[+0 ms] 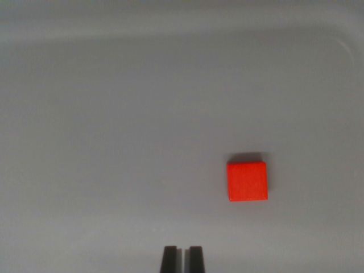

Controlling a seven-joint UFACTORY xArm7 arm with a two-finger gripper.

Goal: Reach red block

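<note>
Gripper (pixel 182 259) shows at 6 o'clock of the wrist view, only two dark fingertips (pixel 169 259) at the bottom edge. They stand almost together with a thin gap between them, so the jaws look closed and hold nothing. The red block (pixel 247 181) lies flat on the grey surface (pixel 114 125), at about 2 o'clock from the fingertips and apart from them. A faint curved edge, perhaps a rim, shows at the upper corner near 1 o'clock.

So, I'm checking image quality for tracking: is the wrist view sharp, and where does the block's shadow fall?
Wrist view: soft and slightly blurred throughout; red block has fuzzy edges, with a thin dark shadow along its top edge; lighting even, no glare; tool tips dark at the bottom.
</note>
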